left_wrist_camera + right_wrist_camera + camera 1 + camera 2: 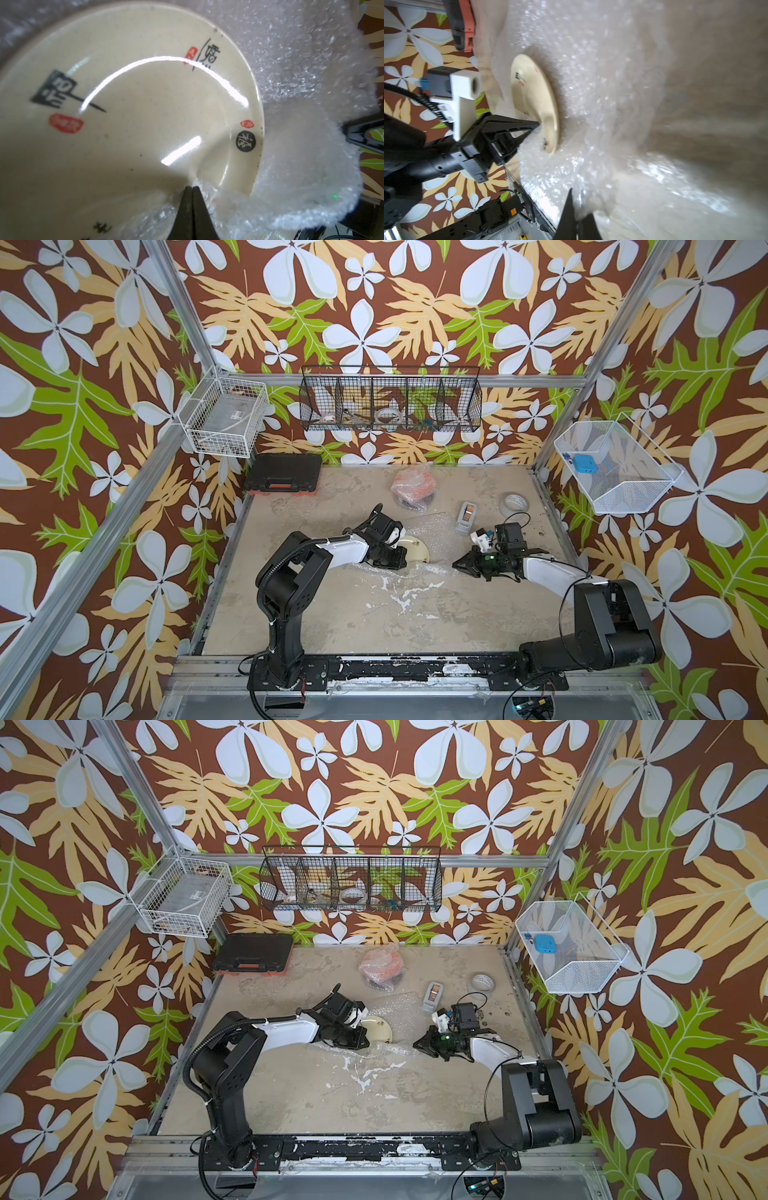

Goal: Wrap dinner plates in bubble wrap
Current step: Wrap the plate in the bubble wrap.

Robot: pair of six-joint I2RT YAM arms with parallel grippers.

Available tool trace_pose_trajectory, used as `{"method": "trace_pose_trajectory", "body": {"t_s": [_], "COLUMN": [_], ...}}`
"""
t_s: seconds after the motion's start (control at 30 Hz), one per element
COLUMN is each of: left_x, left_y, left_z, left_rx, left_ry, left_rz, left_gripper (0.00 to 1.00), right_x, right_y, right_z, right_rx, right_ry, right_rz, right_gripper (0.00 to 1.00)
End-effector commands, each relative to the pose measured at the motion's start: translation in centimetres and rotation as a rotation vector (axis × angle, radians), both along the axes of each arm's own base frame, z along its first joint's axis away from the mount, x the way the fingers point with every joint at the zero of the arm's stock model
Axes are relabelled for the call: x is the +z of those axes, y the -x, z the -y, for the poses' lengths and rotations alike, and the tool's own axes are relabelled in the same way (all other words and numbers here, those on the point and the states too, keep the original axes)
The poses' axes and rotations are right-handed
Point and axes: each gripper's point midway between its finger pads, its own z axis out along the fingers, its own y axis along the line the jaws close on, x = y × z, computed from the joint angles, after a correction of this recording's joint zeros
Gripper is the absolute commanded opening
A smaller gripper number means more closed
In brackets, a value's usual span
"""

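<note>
The cream plate [422, 551], with black characters and small red stamps on it, is lying face up near the middle of the bench [332, 614]. It is resting on a sheet of bubble wrap [436, 526] that is spreading out from under it toward 1 o'clock and is crumpling along its 6 o'clock side. The left end effector [192, 188] is reaching over the plate from the 9 o'clock side. Its jaws are pressing fully together, and in the left wrist view they are pinching a fold of the bubble wrap that is lying over the plate's rim. The right end effector [580, 202] is standing at 3 o'clock from the plate, apart from it and pointing toward it. Its jaws are closed too and are gripping the edge of the same sheet, which is rising from the bench up to the tips. An orange plate [415, 488], already bundled in its own clear wrap, is sitting at 12 o'clock from the cream plate, near the far edge. A tape dispenser [467, 516] is lying at 2 o'clock, just beside the sheet, and a white tape roll [515, 504] is lying farther out in the same direction. A black tool case [284, 477] is occupying the 11 o'clock corner.
</note>
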Motion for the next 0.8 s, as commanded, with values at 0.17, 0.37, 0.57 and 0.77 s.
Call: {"method": "trace_pose_trajectory", "body": {"t_s": [0.17, 0.37, 0.57, 0.77], "left_x": [-3.8, -3.5, -1.1, 5.8], "left_y": [3.4, 3.9, 3.3, 0.3], "left_z": [-3.9, -3.8, -3.9, -4.8], "left_rx": [0.02, 0.01, 0.022, 0.108], "left_ry": [-0.182, -0.147, -0.111, -0.068], "left_rz": [-0.136, -0.135, -0.076, 0.044], "left_gripper": [0.0, 0.0, 0.0, 0.0], "right_x": [4.1, 1.1, -4.5, -7.7], "right_y": [-2.7, -4.8, -4.2, -2.0], "right_z": [-9.5, -13.0, -13.5, -11.4], "right_rx": [0.138, 0.17, 0.165, 0.091], "right_ry": [-0.167, -0.159, -0.064, 0.038], "right_rz": [0.071, 0.054, -0.044, -0.147], "right_gripper": [0.0, 0.0, 0.0, 0.0]}}
